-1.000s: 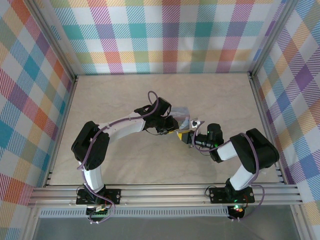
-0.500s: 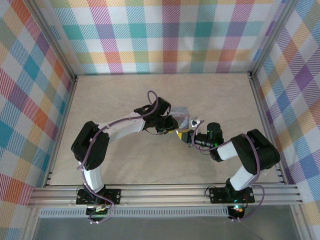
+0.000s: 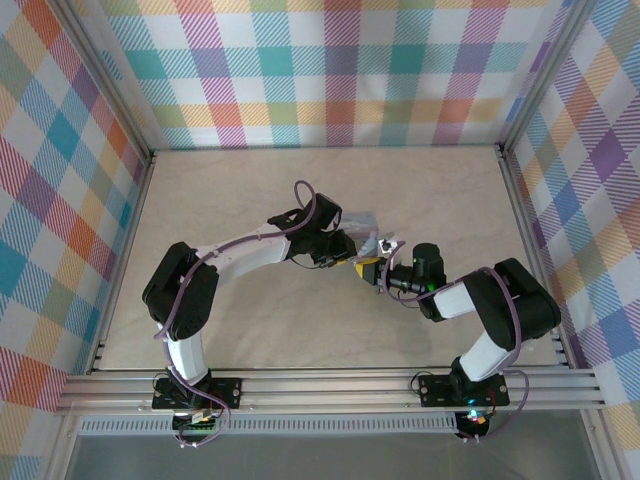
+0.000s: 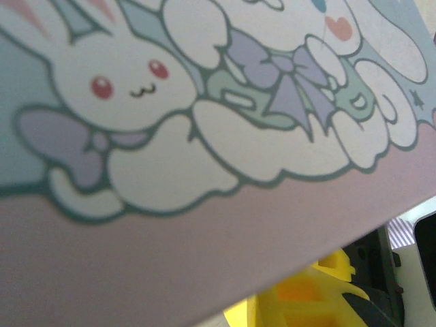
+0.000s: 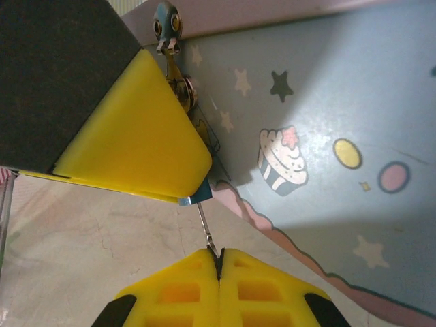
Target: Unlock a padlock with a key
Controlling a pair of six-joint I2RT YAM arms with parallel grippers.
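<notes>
The right gripper (image 5: 219,257) pinches a thin silvery rod (image 5: 206,231) that leads up to the padlock (image 5: 198,196), beside the tin (image 5: 327,136). The left gripper (image 3: 350,260) is mostly closed.

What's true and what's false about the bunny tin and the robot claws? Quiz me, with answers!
1. The pale blue rectangular tin box has a cupcake drawn on its side. True.
2. The right claw is wide open. False: its yellow fingers are pressed shut on a thin silver metal rod.
3. The tin's lid shows a white cartoon bunny with red eyes. True.
4. The two claws are far apart. False: the left claw and the right one meet over the middle of the beige table, beside the tin.
5. The tiny dark-blue padlock lies alone on the table. False: a bit of it peeks from under the left claw's yellow finger, joined to the rod.
</notes>
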